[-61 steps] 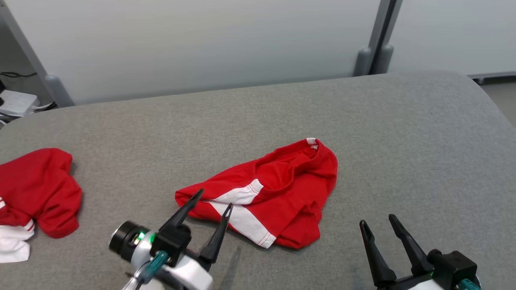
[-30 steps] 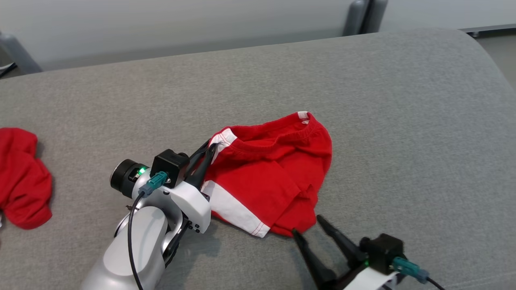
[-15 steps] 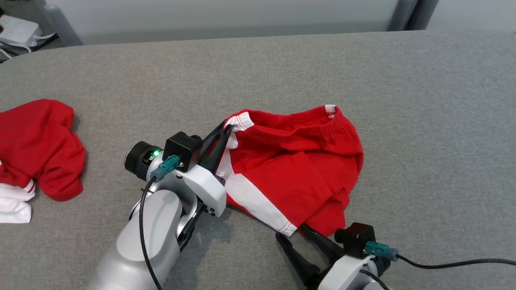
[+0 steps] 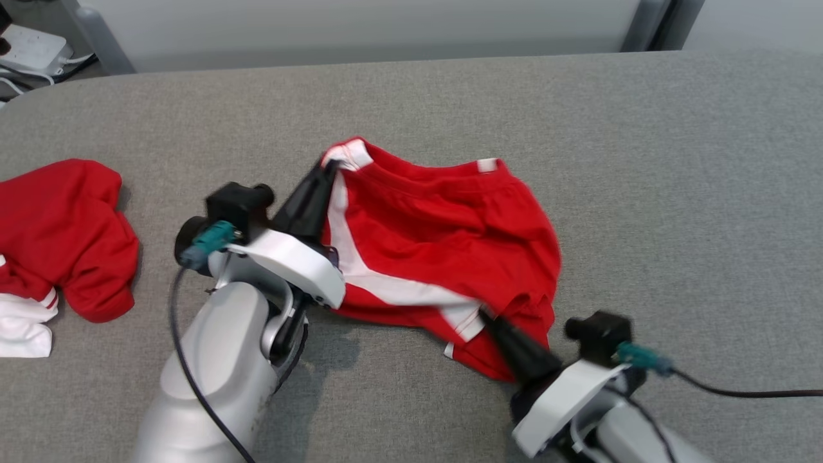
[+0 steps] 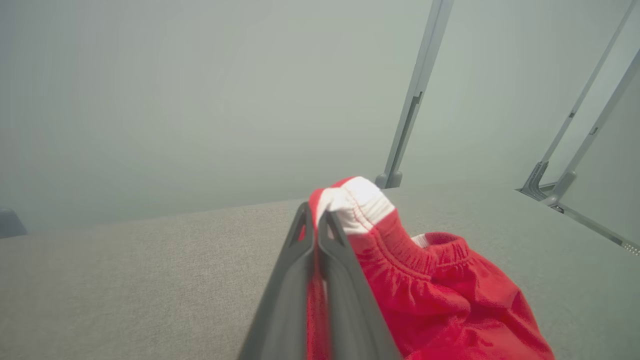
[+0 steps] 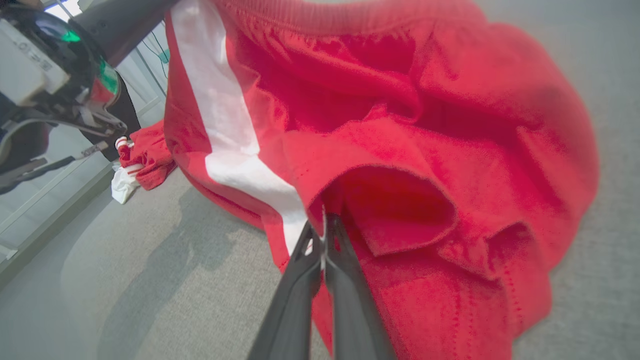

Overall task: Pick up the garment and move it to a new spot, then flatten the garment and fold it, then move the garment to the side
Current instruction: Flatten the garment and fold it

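The garment (image 4: 443, 238) is a pair of red shorts with a white side stripe, raised partly off the grey padded table (image 4: 675, 193). My left gripper (image 4: 328, 168) is shut on the white waistband corner, which also shows in the left wrist view as a red and white bunch (image 5: 360, 205) at the fingertips (image 5: 317, 225). My right gripper (image 4: 485, 316) is shut on the lower leg hem near the stripe; in the right wrist view the fingers (image 6: 320, 240) pinch the red cloth (image 6: 425, 150).
A second red and white garment (image 4: 61, 238) lies crumpled at the table's left edge. Grey upright posts (image 5: 415, 95) and pale panels stand behind the table. A white power strip (image 4: 32, 48) lies beyond the far left corner.
My right gripper has closed on the lower hem of the shorts. My left gripper has closed on the waistband corner.
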